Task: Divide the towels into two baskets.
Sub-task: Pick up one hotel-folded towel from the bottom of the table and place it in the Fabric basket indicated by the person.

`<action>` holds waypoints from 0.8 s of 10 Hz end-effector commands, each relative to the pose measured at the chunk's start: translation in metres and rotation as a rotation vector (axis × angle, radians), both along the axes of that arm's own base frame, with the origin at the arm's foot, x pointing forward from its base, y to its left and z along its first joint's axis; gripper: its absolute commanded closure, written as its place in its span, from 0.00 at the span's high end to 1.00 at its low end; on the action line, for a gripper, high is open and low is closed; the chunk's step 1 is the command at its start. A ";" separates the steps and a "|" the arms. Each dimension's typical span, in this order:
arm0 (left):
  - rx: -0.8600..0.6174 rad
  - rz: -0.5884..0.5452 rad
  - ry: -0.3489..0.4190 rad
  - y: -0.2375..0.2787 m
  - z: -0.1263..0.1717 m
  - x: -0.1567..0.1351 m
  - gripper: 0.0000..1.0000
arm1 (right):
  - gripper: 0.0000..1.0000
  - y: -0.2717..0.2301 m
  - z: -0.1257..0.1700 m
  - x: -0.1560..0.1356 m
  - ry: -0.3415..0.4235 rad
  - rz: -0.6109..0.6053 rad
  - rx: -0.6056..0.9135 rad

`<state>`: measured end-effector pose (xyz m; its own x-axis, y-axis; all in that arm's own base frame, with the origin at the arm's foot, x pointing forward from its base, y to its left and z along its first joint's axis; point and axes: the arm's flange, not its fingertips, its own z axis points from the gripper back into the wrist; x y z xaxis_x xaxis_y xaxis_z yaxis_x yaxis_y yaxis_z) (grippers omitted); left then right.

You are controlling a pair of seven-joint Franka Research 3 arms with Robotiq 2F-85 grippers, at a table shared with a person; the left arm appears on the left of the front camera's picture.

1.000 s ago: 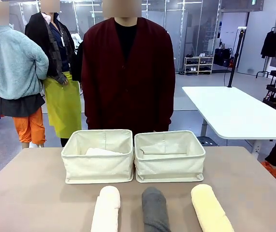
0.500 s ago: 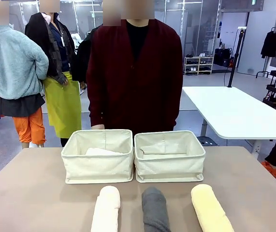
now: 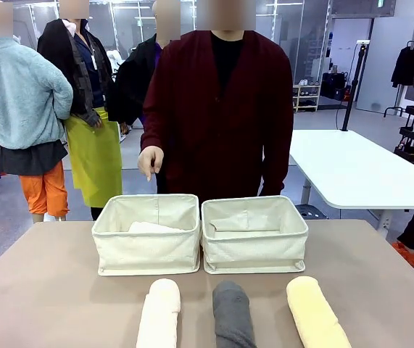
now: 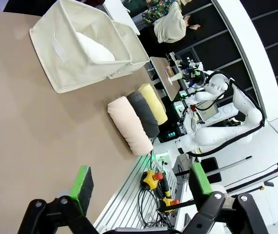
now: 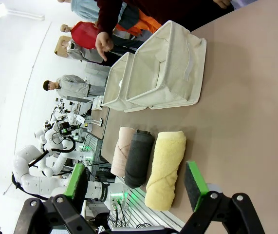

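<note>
Two cream canvas baskets stand side by side mid-table, the left one and the right one. A white towel lies inside the left basket. Near the front edge, three rolled towels lie in a row: cream, dark grey and pale yellow. My left gripper hangs open above bare tabletop, well short of the cream towel and the basket. My right gripper is open too, high above the table, well short of the pale yellow towel.
A person in a dark red cardigan stands at the far side, one hand raised above the left basket. A white table stands behind on the right. Bare tabletop lies on both sides of the baskets and towels.
The person has stepped to the right and lifted a hand up over the left basket. Towels, baskets and both grippers have stayed put.
</note>
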<state>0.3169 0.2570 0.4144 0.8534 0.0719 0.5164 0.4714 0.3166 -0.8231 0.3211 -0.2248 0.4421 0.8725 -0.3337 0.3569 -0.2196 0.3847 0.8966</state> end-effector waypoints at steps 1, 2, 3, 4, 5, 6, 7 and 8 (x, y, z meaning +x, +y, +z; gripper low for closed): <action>-0.001 0.005 -0.012 0.000 0.004 -0.004 1.00 | 1.00 0.002 0.002 -0.002 -0.007 0.004 0.005; -0.001 0.005 -0.012 0.000 0.004 -0.004 1.00 | 1.00 0.002 0.002 -0.002 -0.007 0.004 0.005; -0.001 0.005 -0.012 0.000 0.004 -0.004 1.00 | 1.00 0.002 0.002 -0.002 -0.007 0.004 0.005; -0.001 0.005 -0.012 0.000 0.004 -0.004 1.00 | 1.00 0.002 0.002 -0.002 -0.007 0.004 0.005; -0.001 0.005 -0.012 0.000 0.004 -0.004 1.00 | 1.00 0.002 0.002 -0.002 -0.007 0.004 0.005; -0.001 0.005 -0.012 0.000 0.004 -0.004 1.00 | 1.00 0.002 0.002 -0.002 -0.007 0.004 0.005; -0.001 0.005 -0.012 0.000 0.004 -0.004 1.00 | 1.00 0.002 0.002 -0.002 -0.007 0.004 0.005; 0.000 0.000 0.000 0.000 0.000 0.000 1.00 | 1.00 0.002 0.002 -0.002 -0.007 0.004 0.005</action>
